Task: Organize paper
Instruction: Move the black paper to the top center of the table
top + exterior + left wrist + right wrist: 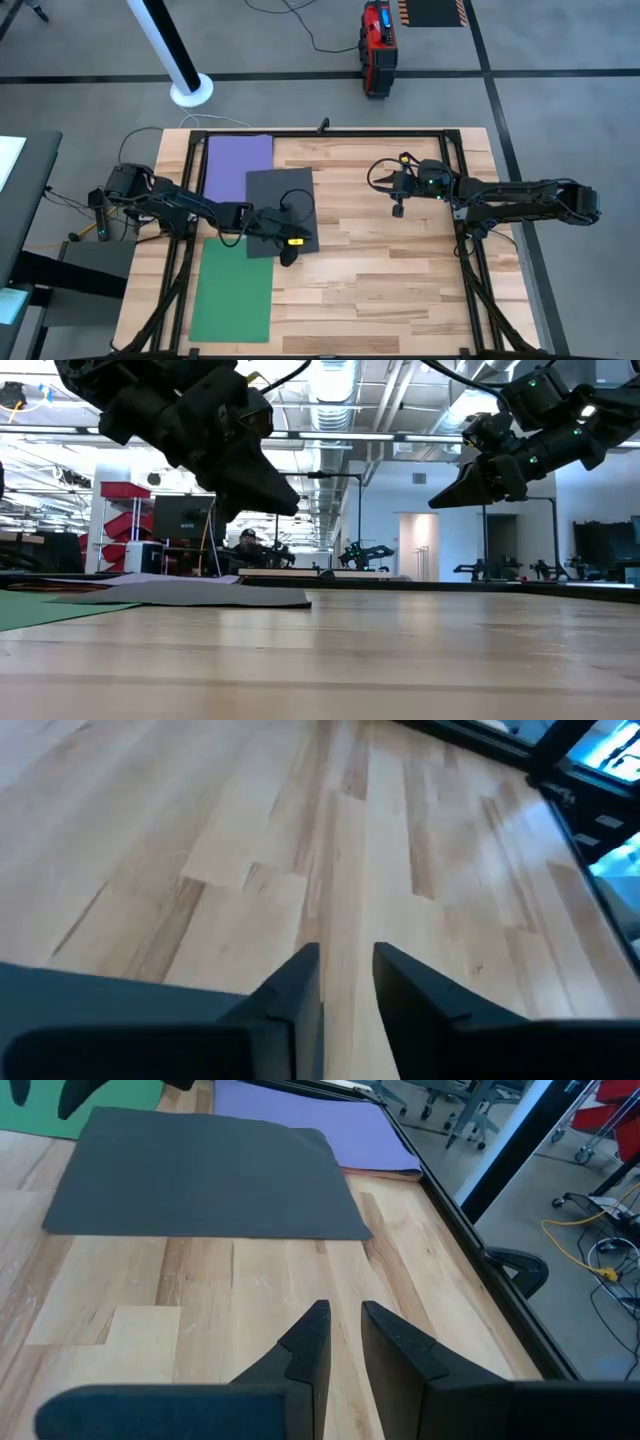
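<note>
- The table (pixel 400 290), pale wood inside a dark frame, carries everything; the dark grey sheet (pixel 281 210) serves as the landmark below.
- The green sheet (pixel 233 292) lies on the near side of the dark grey sheet, towards the table's left front corner, its long axis running front to back. The two touch, the grey lying over the green.
- The purple sheet (pixel 237 165) lies on the far side of the dark grey sheet, which overlaps its corner (the right wrist view shows purple showing past the grey edge).
- The dark grey sheet itself sits flat, long axis front to back, left of the table's middle.
- The left gripper (pixel 288 256) hovers at the dark grey sheet's near right corner, fingers a narrow gap apart with nothing between them, pointing out over bare wood.
- The right gripper (pixel 398 209) hangs well to the right of the dark grey sheet, raised, fingers likewise nearly together and empty.
- The left arm is plainly the nearer; the sheet lies just behind its fingertips, so any grasp probably means backing onto that corner.
</note>
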Robot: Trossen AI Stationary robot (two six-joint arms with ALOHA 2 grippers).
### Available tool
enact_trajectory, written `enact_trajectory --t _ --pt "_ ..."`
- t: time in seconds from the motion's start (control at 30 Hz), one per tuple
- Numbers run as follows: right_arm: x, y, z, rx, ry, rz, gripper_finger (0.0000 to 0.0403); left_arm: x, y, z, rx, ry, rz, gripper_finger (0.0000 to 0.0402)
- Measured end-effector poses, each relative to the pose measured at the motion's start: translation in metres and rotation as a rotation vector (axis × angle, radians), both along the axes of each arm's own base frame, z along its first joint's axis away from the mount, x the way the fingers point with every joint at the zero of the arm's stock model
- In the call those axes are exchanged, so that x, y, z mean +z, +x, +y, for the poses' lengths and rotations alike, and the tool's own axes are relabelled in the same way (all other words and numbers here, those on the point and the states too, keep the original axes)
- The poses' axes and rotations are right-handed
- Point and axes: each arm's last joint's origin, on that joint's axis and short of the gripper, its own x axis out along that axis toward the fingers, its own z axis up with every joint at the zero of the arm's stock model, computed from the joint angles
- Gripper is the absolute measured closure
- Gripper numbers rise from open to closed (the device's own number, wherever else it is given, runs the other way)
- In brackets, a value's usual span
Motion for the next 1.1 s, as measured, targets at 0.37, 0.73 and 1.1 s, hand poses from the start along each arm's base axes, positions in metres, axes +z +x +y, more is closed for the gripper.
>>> enact_trajectory --t 0.37,0.73,1.1 --pt "0.0 0.0 0.0 0.0 0.0 0.0 0.0344 -0.029 -0.026 0.018 0.239 0.063 0.393 0.0395" --pt "0.0 0.0 0.0 0.0 0.0 -0.001 0.0344 -0.036 -0.03 0.033 0.294 0.123 0.477 0.0401" --pt "0.0 0.0 0.0 -0.001 0.001 0.001 0.0344 -0.068 -0.013 0.034 0.262 0.166 0.501 0.0401"
